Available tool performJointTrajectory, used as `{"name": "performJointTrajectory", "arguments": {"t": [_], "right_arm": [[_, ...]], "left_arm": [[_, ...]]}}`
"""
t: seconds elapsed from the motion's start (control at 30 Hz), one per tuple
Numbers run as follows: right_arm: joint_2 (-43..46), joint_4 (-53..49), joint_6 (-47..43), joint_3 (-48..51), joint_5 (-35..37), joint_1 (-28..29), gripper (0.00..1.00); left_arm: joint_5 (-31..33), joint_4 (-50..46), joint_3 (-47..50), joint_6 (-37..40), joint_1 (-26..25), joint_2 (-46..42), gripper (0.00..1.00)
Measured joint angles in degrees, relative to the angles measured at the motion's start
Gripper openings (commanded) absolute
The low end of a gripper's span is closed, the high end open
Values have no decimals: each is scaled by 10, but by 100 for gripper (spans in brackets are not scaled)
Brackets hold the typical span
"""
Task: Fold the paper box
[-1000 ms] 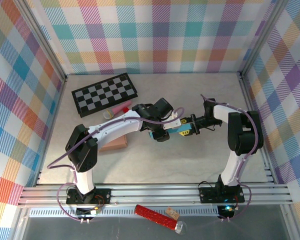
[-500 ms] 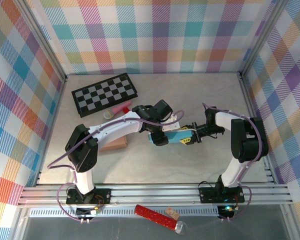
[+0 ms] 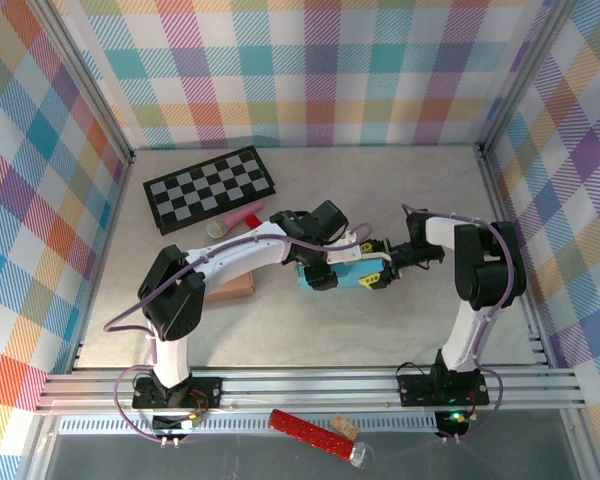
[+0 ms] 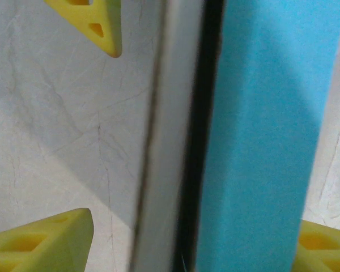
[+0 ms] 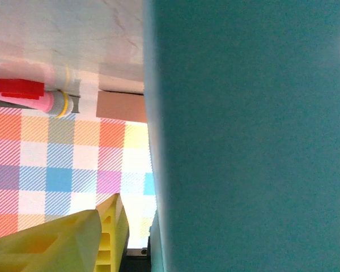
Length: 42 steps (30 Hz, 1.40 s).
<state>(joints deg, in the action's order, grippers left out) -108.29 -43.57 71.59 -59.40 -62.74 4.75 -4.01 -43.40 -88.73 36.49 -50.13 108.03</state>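
Find paper box (image 3: 346, 273) lying lengthwise between left tool (image 3: 319, 276), fingers spread, and right tool (image 3: 384, 268), spread or pinching: cannot tell.

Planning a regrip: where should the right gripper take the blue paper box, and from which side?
Take its right short end, coming from the right. The blue paper box lies flat, long axis left to right; that end faces the right gripper, while the left gripper straddles the other end. Pinching across its narrow width likely holds best.
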Motion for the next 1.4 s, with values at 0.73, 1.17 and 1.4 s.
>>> {"name": "performJointTrajectory", "arguments": {"t": [0.73,1.17,1.4], "right_arm": [[243,-66,-29,-87,267,-96,69],[455,-3,23,47,471,90,55],[440,24,45,53,489,126,50]], "left_arm": [[-29,0,-23,-33,23,13,66],[-44,0,-25,-43,32,14,66],[-45,0,-52,-52,32,33,66]]}}
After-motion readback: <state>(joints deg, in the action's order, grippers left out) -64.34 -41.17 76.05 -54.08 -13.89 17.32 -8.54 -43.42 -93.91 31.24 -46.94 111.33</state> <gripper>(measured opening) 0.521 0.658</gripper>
